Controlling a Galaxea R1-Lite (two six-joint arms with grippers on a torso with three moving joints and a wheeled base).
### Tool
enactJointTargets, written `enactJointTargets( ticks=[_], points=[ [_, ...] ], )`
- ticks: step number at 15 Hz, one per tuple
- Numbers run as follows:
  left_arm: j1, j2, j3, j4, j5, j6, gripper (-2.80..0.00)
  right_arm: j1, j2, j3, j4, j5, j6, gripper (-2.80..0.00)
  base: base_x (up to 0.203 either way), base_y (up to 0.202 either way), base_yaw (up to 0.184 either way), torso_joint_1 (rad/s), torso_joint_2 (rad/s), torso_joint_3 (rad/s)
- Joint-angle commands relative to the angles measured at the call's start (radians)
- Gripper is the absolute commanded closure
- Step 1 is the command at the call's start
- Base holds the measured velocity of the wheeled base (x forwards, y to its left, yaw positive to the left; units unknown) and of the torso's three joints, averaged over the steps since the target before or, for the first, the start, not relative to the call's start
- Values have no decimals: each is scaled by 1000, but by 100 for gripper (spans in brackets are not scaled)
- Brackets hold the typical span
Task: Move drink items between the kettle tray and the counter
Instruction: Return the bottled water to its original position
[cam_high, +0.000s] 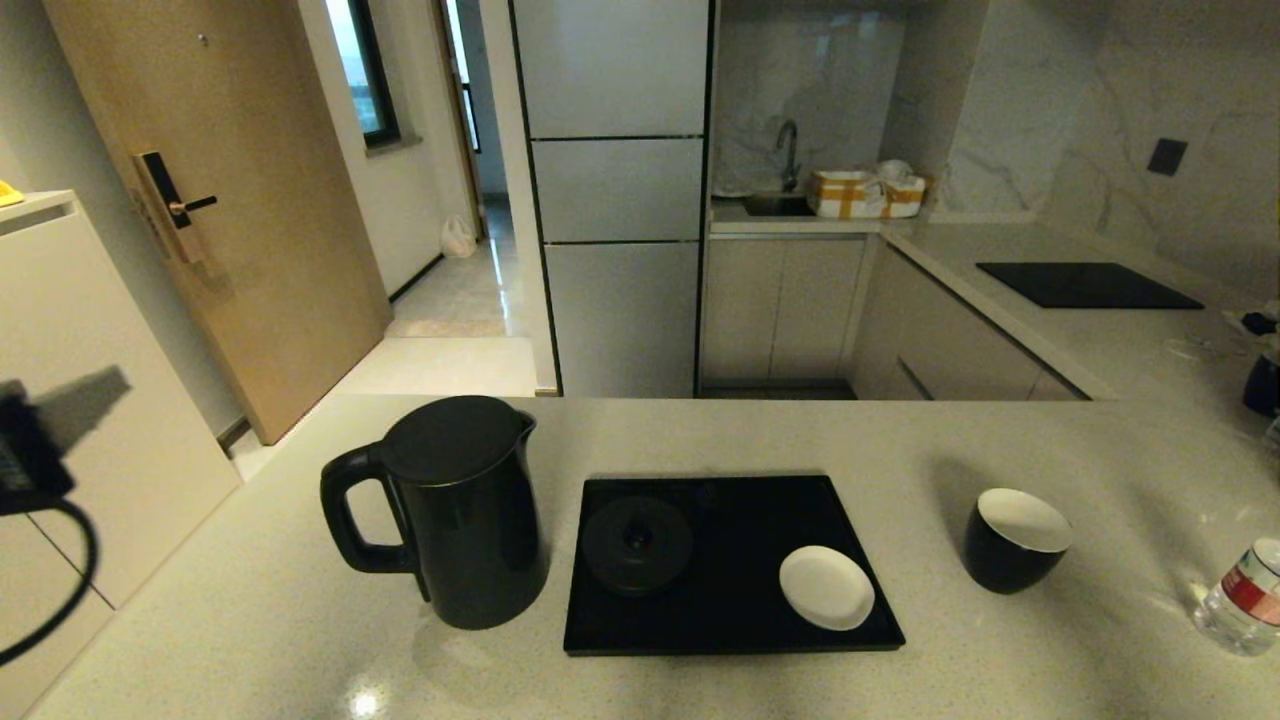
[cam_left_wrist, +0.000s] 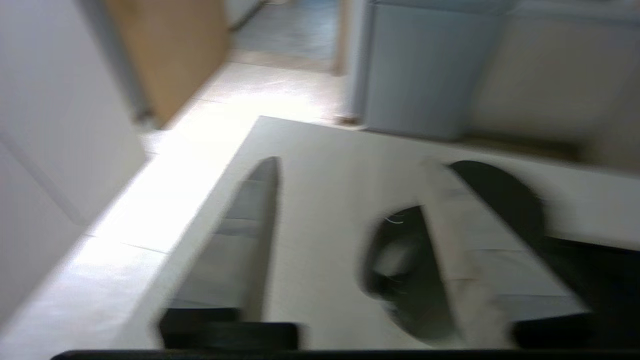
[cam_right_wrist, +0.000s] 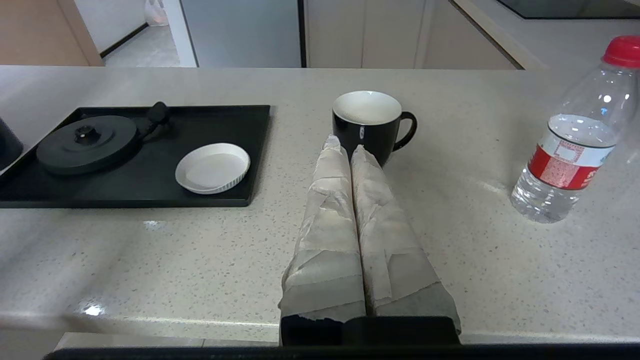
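Nearest to us, our right hand hangs low over the near edge of the worktop, its two wrapped fingers pressed together and holding nothing. Their tips point straight at the cup, which stands upright just beyond them; we cannot tell whether they touch it. The right wrist view shows a small handle on the cup, turned toward the right.

At the near right edge of the worktop the bottle stands upright, red cap up, apart from the cup and to the right of our right hand.

The kettle tray lies flat in the middle, its long side running left to right. On it the round kettle base sits at the left and a small white saucer at the near right. The cup stands off the tray, on the worktop to its right.

The kettle stands upright on the worktop just left of the tray, not on its base, with its loop handle pointing left and its spout toward the far right.

Our left hand is out beyond the left end of the worktop, fingers spread apart and empty, with the kettle's handle seen between them, farther off.

On the far right stretch of worktop lies a black cooktop panel, and beyond it a sink.
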Motion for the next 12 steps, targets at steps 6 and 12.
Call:
enactJointTargets(
  ticks=[6,12],
  points=[
    [46,-668,-228,1055,-128,-31,0,0,0,0,0,0,0,0,0,0,0,0,0,0],
    [56,-830,92,886,-163,80,0,0,0,0,-1,0,0,0,0,0,0,0,0,0]
  ],
)
